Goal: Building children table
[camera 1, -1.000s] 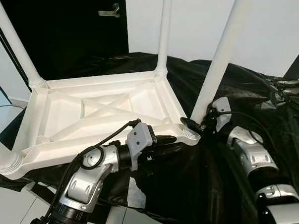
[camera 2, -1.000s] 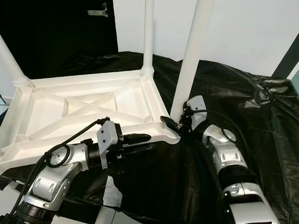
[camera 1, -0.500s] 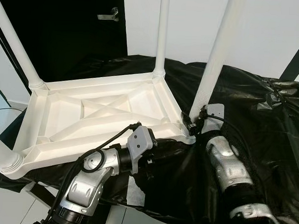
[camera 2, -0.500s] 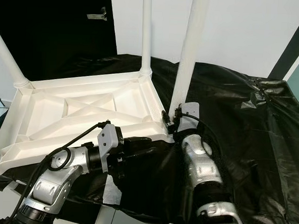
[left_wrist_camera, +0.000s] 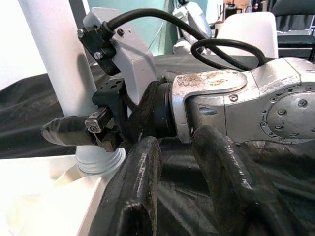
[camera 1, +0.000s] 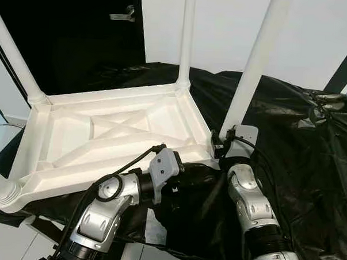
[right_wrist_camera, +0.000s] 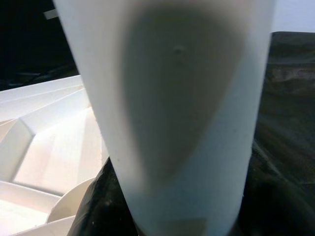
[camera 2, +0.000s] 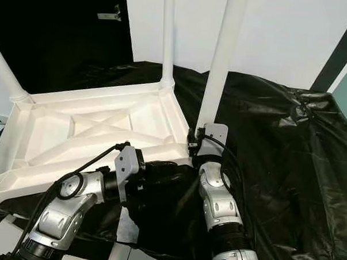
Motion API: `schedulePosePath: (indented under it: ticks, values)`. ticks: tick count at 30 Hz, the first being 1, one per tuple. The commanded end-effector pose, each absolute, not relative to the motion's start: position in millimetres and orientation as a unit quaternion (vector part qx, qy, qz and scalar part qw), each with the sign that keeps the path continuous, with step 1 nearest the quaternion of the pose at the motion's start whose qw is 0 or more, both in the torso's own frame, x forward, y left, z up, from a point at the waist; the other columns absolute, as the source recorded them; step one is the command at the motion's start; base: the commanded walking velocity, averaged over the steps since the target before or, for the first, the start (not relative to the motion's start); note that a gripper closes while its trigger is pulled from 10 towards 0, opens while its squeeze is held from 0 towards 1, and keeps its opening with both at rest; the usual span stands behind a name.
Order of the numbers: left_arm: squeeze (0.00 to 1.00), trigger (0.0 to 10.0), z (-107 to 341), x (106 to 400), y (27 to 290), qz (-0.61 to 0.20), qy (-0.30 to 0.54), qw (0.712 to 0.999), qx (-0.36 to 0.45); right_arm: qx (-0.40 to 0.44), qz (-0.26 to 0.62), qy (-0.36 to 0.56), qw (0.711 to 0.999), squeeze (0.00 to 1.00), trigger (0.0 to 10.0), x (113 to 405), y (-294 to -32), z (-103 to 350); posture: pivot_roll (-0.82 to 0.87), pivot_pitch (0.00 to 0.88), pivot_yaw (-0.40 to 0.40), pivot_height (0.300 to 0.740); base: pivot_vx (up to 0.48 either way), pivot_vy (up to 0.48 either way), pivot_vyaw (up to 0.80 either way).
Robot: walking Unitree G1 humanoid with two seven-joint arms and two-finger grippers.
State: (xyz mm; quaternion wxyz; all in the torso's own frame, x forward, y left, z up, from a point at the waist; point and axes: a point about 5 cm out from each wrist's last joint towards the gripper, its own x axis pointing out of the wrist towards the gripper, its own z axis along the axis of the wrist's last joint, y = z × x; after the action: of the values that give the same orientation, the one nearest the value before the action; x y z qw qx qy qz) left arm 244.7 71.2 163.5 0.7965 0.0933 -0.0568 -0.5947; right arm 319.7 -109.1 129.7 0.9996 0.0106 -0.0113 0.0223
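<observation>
White children's table (camera 1: pixel 110 133) upturned on the black-sheeted counter (camera 2: pixel 288 146), ribbed underside up, legs upright and cut off by the frame top. Right pincer (camera 1: pixel 217 144) pressed against the foot of the near-right leg (camera 1: pixel 254 64) at the table's corner, fingers straddling it, grip impossible to confirm; open black sheet to the right. Left pincer (left_wrist_camera: pixel 182 187) parted and empty beneath the table's near edge, tips in view, just beside the right wrist.

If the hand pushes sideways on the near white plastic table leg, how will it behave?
The white plastic table leg is long and upright, so it likely levers in its socket. Smooth and round, it probably slips in the right hand. The upturned white plastic tabletop may slide on the black plastic sheet.
</observation>
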Motion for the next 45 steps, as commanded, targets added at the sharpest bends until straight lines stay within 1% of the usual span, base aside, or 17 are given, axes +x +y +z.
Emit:
schedulePosePath:
  ticks: [1, 4, 5, 6, 10, 13, 16, 17, 25, 27, 30, 33, 37, 38, 39, 43, 45]
  values:
    - [0.00, 10.0, 163.3, 245.9, 72.6, -0.570, -0.055, 0.814, 0.092, 0.019, 0.018, 0.045, 0.999, 0.00, 10.0, 314.1, -105.8, 108.1, -0.01, 0.000, -0.026, 0.740, 0.000, 0.000, 0.00]
    - [0.00, 10.0, 163.6, 245.5, 73.2, -0.570, -0.055, 0.814, 0.093, 0.011, 0.013, 0.031, 0.999, 0.00, 10.0, 314.3, -107.9, 112.6, -0.01, 0.000, -0.026, 0.740, 0.000, 0.000, 0.00]
    - [0.00, 10.0, 163.8, 245.4, 73.5, -0.570, -0.055, 0.814, 0.093, 0.010, 0.013, 0.027, 0.999, 0.75, 10.0, 313.9, -109.4, 114.1, -0.01, 0.000, -0.026, 0.740, 0.000, 0.000, 0.00]
    - [0.00, 10.0, 163.8, 245.2, 73.5, -0.571, -0.055, 0.814, 0.093, 0.015, 0.016, 0.020, 1.000, 1.00, 10.0, 312.7, -111.6, 115.9, -0.01, 0.000, -0.024, 0.740, 0.000, 0.000, 0.00]
    - [0.00, 10.0, 163.8, 244.8, 73.5, -0.571, -0.055, 0.814, 0.093, 0.020, 0.024, 0.013, 0.999, 1.00, 10.0, 309.6, -113.0, 118.1, -0.01, 0.000, -0.024, 0.740, 0.000, 0.000, 0.00]
    - [0.00, 10.0, 164.1, 246.2, 74.6, -0.570, -0.055, 0.815, 0.095, -0.005, 0.090, -0.011, 0.996, 1.00, 10.0, 298.9, -127.1, 120.5, -0.01, 0.000, -0.028, 0.740, 0.000, 0.000, 0.00]
    - [0.00, 10.0, 164.5, 247.3, 74.9, -0.568, -0.055, 0.815, 0.096, -0.028, 0.132, -0.022, 0.991, 1.00, 10.0, 293.9, -139.2, 122.3, -0.01, 0.000, -0.026, 0.740, 0.000, 0.000, 0.00]
    - [0.00, 10.0, 164.4, 247.4, 74.8, -0.568, -0.055, 0.815, 0.096, -0.029, 0.145, -0.022, 0.989, 0.00, 10.0, 293.5, -144.5, 122.7, -0.01, 0.000, -0.026, 0.740, 0.000, 0.000, 0.00]
    - [0.00, 10.0, 165.0, 249.2, 75.0, -0.567, -0.057, 0.816, 0.097, -0.063, 0.208, -0.021, 0.976, 0.00, 10.0, 301.3, -170.0, 129.7, -0.02, 0.000, -0.018, 0.740, 0.000, 0.000, 0.00]
    - [0.00, 10.0, 165.2, 250.9, 74.3, -0.567, -0.058, 0.816, 0.098, -0.078, 0.245, -0.016, 0.966, 0.00, 10.0, 310.1, -174.9, 133.5, -0.02, 0.000, -0.015, 0.740, 0.000, 0.000, 0.00]
    - [0.00, 10.0, 165.2, 252.1, 72.6, -0.567, -0.060, 0.816, 0.096, -0.095, 0.279, -0.013, 0.956, 0.00, 10.0, 319.3, -175.7, 137.4, -0.02, 0.000, -0.013, 0.740, 0.000, 0.000, 0.00]
    - [0.00, 10.0, 165.3, 252.3, 69.7, -0.568, -0.062, 0.816, 0.094, -0.103, 0.307, -0.009, 0.946, 0.00, 10.0, 331.1, -170.1, 140.4, -0.02, 0.000, -0.015, 0.740, 0.000, 0.000, 0.00]
    - [0.00, 10.0, 164.8, 251.8, 68.3, -0.568, -0.062, 0.815, 0.094, -0.129, 0.318, -0.005, 0.939, 0.00, 10.0, 339.0, -163.6, 140.7, -0.01, 0.000, -0.020, 0.740, 0.000, 0.000, 0.00]
    - [0.00, 10.0, 164.0, 251.5, 68.2, -0.567, -0.061, 0.816, 0.096, -0.131, 0.326, -0.001, 0.936, 0.00, 4.7, 341.0, -160.8, 140.2, 0.00, 0.000, -0.023, 0.740, 0.000, 0.000, 0.00]
    - [0.00, 10.0, 163.0, 251.0, 68.4, -0.566, -0.060, 0.816, 0.097, -0.133, 0.329, 0.005, 0.935, 0.00, 0.0, 342.8, -159.4, 139.1, 0.01, 0.000, -0.028, 0.740, 0.000, 0.000, 0.00]
    - [0.00, 10.0, 160.4, 249.7, 69.7, -0.561, -0.056, 0.820, 0.100, -0.133, 0.340, 0.009, 0.931, 0.00, 0.0, 343.4, -158.4, 137.8, 0.02, 0.000, -0.033, 0.740, 0.000, 0.000, 0.00]
    - [0.00, 10.0, 147.5, 249.6, 74.0, -0.545, -0.038, 0.827, 0.132, -0.131, 0.337, 0.017, 0.932, 0.00, 0.0, 342.7, -161.0, 134.7, 0.02, 0.000, -0.036, 0.740, 0.000, 0.000, 0.00]
